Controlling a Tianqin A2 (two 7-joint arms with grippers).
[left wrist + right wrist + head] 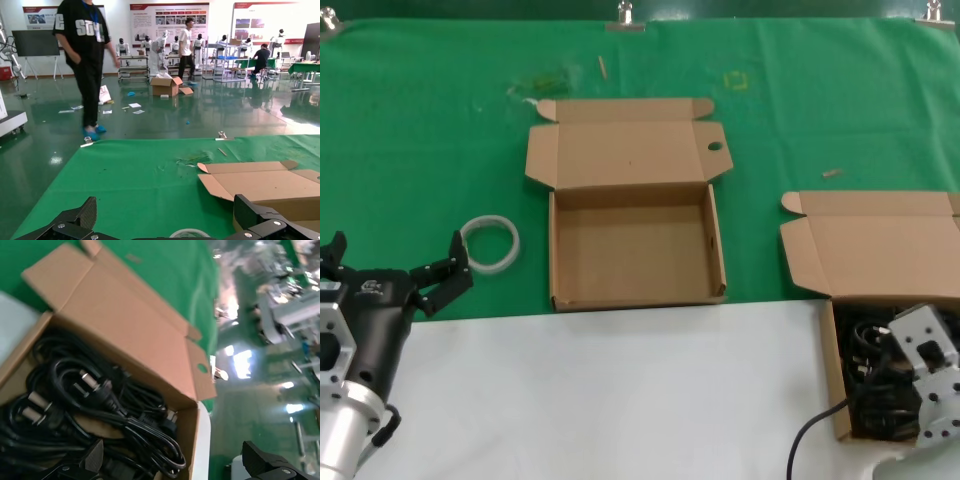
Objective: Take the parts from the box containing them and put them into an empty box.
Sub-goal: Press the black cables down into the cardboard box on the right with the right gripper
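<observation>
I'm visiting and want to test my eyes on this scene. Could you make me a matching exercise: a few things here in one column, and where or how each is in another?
Things:
1. empty box
2. power cables
3. white ring
4. left gripper

Places or states:
A. piled in the box on the robot's right
B. fingers spread open, near the ring
C. on green cloth left of the middle box
D. lid open, nothing inside

Pairs: 1-D, 2-A, 3-C, 4-B

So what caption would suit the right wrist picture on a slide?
Right tool, open, hovers over glossy black coiled power cables filling a shallow brown cardboard box.
</observation>
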